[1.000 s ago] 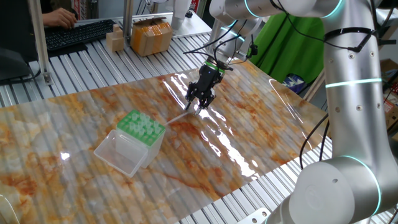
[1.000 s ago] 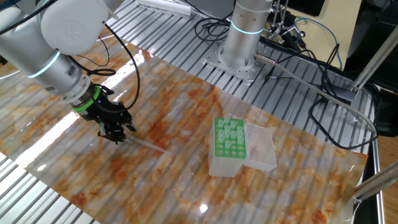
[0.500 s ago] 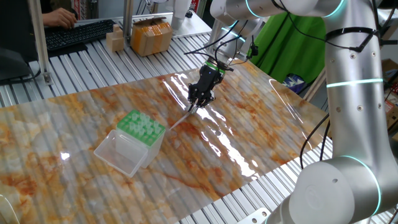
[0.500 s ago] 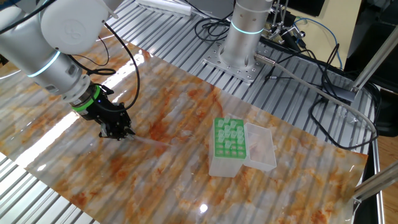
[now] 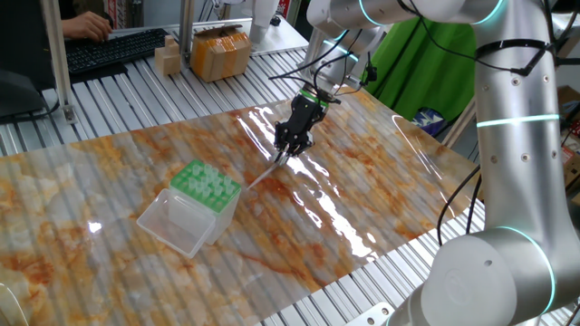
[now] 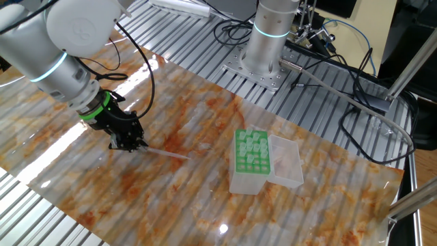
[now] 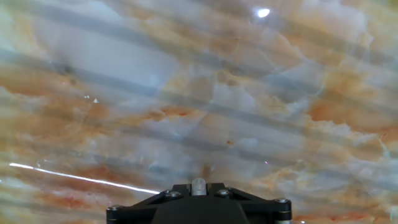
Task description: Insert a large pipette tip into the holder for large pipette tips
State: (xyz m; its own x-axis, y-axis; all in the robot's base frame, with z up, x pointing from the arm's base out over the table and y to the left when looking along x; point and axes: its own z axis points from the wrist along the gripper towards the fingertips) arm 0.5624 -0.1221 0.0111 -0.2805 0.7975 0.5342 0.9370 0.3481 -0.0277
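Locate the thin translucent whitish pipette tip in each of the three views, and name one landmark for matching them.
One fixed view: the thin translucent whitish pipette tip slants down-left from the black gripper, centre frame.
The other fixed view: it runs rightward from the gripper, left of centre.
Hand view: a thin white line at lower left, above the gripper housing.
Shared landmark: the orange-veined marbled sheet, in all three; the clear box with a green rack appears only in the fixed views.

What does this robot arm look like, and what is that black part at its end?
The arm is thick, rounded and silver-grey, with glowing cyan rings at its joints. Black cables loop along it. A green band sits above the small black two-finger gripper.
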